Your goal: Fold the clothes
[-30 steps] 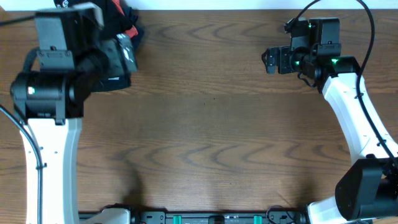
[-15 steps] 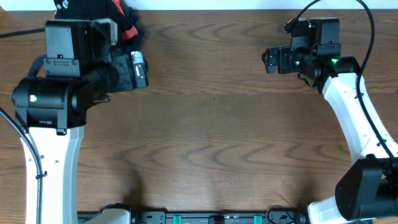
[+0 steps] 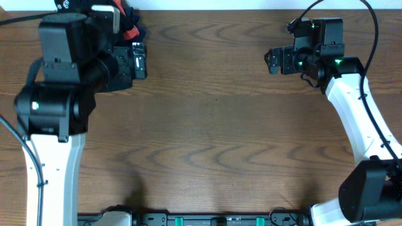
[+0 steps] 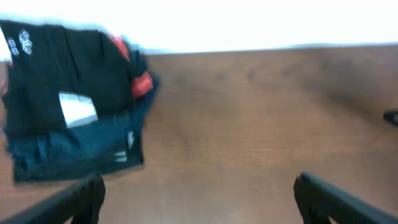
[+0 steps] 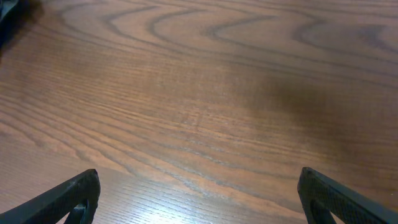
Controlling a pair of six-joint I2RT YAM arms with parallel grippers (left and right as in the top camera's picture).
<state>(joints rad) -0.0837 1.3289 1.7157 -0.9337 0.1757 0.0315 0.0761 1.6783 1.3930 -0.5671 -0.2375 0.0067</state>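
The black shirt, with small white logo lettering and a white tag, lies on top of a pile at the table's far left corner. In the overhead view the left arm hides most of that pile. My left gripper is open and empty, and hovers over bare wood just right of the pile; it also shows in the overhead view. My right gripper is open and empty over bare wood at the far right, also seen from overhead.
A red-orange shirt sticks out of the pile's right side. A dark navy folded garment lies under the black shirt. The table's far edge runs just behind the pile. The wooden table spans both arms.
My left arm has drawn its gripper off the pile to the right, then shifted slightly toward the far edge. The right arm has not moved.
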